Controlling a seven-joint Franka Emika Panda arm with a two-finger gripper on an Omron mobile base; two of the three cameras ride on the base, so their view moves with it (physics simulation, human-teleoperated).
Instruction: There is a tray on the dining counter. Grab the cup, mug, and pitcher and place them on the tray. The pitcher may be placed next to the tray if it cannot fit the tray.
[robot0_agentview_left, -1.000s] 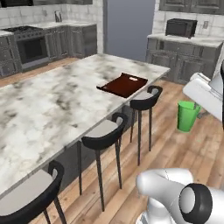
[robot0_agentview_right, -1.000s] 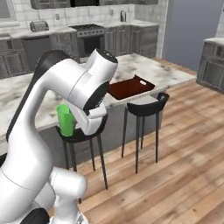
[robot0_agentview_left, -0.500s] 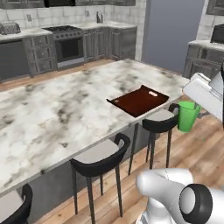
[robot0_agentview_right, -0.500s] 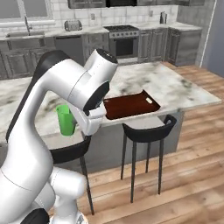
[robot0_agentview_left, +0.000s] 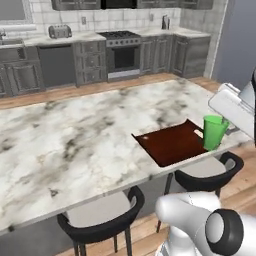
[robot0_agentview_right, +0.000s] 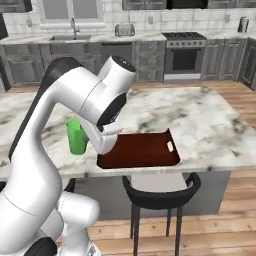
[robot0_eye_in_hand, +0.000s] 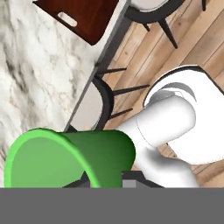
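Both base views have swung since half a second ago, so the base has driven on: the tray (robot0_agentview_left: 175, 143) sat farther off and more to the side then, and now lies close ahead at the near edge of the tabletop (robot0_agentview_left: 75, 135), above a dark stool (robot0_agentview_right: 160, 192). That shift is the cameras', not the things'. The cup (robot0_agentview_left: 214, 132) keeps its place against the arm throughout, carried along with it.

In the left base view the cup hangs upright just beside the tray's right end, at the tabletop's edge; whether it is over the tray or a little short of it I cannot tell. In the right base view the cup (robot0_agentview_right: 76, 136) shows on the tray's (robot0_agentview_right: 142, 150) left, partly behind the arm.

As a thing to handle, the cup looks light, stiff and smooth-walled (a plain tumbler with no handle), so it could slip in a loose grip and tip if set down on the tray's raised rim. Its slight taper suggests holding it across the middle of the wall.

The tool (robot0_eye_in_hand: 107, 181) is mostly hidden at the bottom of the hand view, beneath the cup (robot0_eye_in_hand: 70, 157). I judge it closed around the cup's wall, since the cup hangs off any surface, though the fingers themselves barely show.
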